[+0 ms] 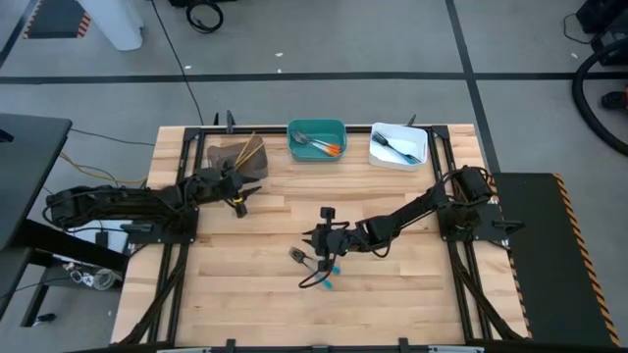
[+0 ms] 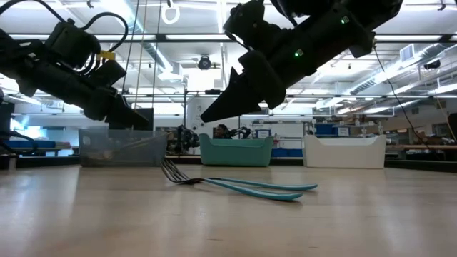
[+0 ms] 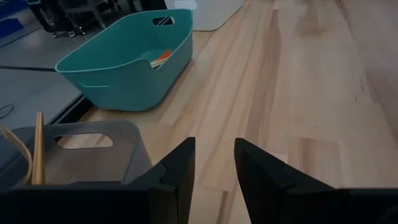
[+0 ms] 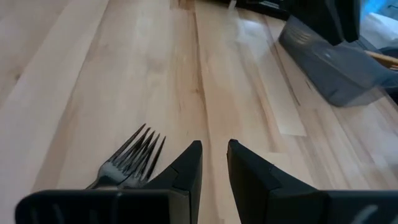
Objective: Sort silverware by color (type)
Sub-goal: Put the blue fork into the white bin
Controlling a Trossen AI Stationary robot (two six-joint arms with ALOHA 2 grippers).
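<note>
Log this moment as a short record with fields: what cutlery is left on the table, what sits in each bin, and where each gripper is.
loose on table: blue-handled forks, lying flat near the middle
grey bin: gold-coloured pieces
teal bin: orange-handled silverware
white bin: dark utensils
left gripper: beside the grey bin, fingers apart, holding nothing
right gripper: low over the blue-handled forks, fingers apart, nothing between them
sorting: not finished, forks not yet binned
</note>
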